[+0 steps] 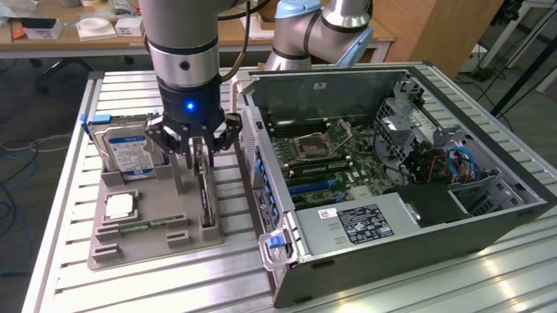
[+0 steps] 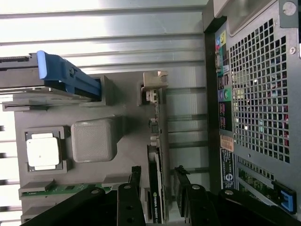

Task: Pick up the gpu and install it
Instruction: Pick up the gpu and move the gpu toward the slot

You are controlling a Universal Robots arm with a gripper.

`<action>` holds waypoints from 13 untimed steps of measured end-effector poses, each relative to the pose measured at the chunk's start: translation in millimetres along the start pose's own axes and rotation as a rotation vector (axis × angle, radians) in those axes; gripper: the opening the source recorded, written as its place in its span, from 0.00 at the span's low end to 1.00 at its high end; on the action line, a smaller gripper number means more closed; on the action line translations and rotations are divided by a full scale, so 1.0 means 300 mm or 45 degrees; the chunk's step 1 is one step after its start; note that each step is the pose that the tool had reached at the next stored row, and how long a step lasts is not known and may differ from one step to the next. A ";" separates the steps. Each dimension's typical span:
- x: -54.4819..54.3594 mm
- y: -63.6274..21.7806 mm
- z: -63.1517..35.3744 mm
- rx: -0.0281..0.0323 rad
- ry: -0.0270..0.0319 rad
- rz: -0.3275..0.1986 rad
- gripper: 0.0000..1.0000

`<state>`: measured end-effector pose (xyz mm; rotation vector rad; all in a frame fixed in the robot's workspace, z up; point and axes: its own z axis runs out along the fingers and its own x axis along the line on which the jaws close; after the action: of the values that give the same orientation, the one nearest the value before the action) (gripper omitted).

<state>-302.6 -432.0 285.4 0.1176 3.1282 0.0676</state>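
The gpu [image 1: 207, 199] stands on its edge in a slot of the grey holder tray [image 1: 148, 248], a thin dark card with its silver bracket [image 2: 155, 80] at the far end. My gripper [image 1: 202, 156] hangs straight above it, lowered over the card's upper edge. In the wrist view the gpu [image 2: 156, 141] runs between my two black fingers [image 2: 135, 188], one on each side with a gap showing to the card. The gripper [image 2: 158, 183] is open and straddles the card without pinching it.
The tray also holds a hard drive [image 1: 129, 153] with a blue label, a processor [image 1: 119, 207] and a memory stick [image 1: 143, 226]. The open computer case [image 1: 392, 169] lies just to the exterior view's right of the tray, motherboard exposed. A second arm [image 1: 314, 32] stands behind.
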 end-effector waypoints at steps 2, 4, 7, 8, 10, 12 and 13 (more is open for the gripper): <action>0.000 -0.002 0.001 -0.0004 -0.0003 0.000 0.41; 0.000 -0.003 0.001 -0.0004 -0.0003 0.000 0.41; -0.001 -0.007 0.001 -0.0002 -0.0001 0.000 0.41; -0.001 -0.008 0.001 -0.0002 -0.0001 0.000 0.41; -0.001 -0.010 0.002 -0.0003 -0.0002 0.000 0.41; -0.001 -0.012 0.002 -0.0003 -0.0003 0.000 0.41; -0.001 -0.013 0.002 -0.0003 -0.0002 0.000 0.41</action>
<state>-302.6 -436.0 284.5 0.1176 3.1280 0.0679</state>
